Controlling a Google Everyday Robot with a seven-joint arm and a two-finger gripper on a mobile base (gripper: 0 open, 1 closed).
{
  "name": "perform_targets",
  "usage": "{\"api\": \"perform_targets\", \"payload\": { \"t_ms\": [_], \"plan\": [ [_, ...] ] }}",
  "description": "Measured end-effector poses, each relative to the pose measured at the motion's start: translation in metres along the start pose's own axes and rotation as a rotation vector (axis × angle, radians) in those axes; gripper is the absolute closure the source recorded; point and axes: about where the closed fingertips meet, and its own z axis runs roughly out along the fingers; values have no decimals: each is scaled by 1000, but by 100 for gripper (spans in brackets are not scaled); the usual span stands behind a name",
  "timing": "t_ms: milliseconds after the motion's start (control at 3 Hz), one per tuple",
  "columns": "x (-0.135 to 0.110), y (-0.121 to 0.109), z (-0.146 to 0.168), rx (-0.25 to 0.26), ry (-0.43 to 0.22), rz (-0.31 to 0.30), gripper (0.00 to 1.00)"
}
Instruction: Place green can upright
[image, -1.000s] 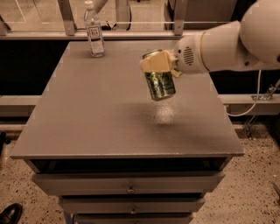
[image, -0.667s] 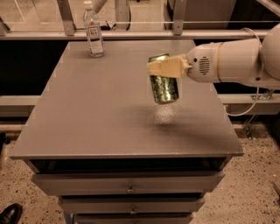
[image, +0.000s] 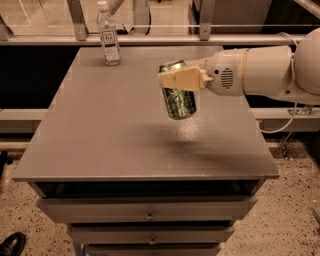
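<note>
Since a second earlier, the arm had swung from a slanting reach to a nearly level one entering from 3 o'clock, and the gripper had carried its load a little toward 9 o'clock. The gripper hung above the middle-right part of the surface, its pale fingers closed across the upper body of the green can, with one finger lying over the near side and the other hidden behind.

The can was held clear of the surface, close to upright but slightly tilted. Its silver top peeked out above the finger and leaned toward 11 o'clock, while its base pointed toward 5 o'clock. Most of the patterned green body hung below the finger, at 6 o'clock from it. A soft shadow lay on the surface at 6 o'clock from the can, apart from its base.

Farther out, at 11 o'clock from the gripper, a clear water bottle stood upright near the far left corner of the surface, well apart from the can. Beneath the surface's front edge, at 6 o'clock, sat a stack of drawers. A cable trailed down at 4 o'clock beside the surface's right edge, over a speckled floor. A dark shoe showed at 8 o'clock, in the bottom left corner.
</note>
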Motion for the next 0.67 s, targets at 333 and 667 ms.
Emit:
{"api": "perform_targets", "payload": {
  "t_ms": [333, 667],
  "plan": [
    [5, -4, -1, -5, -34, -26, 100],
    [19, -10, 1, -18, -73, -88, 100]
  ]
}}
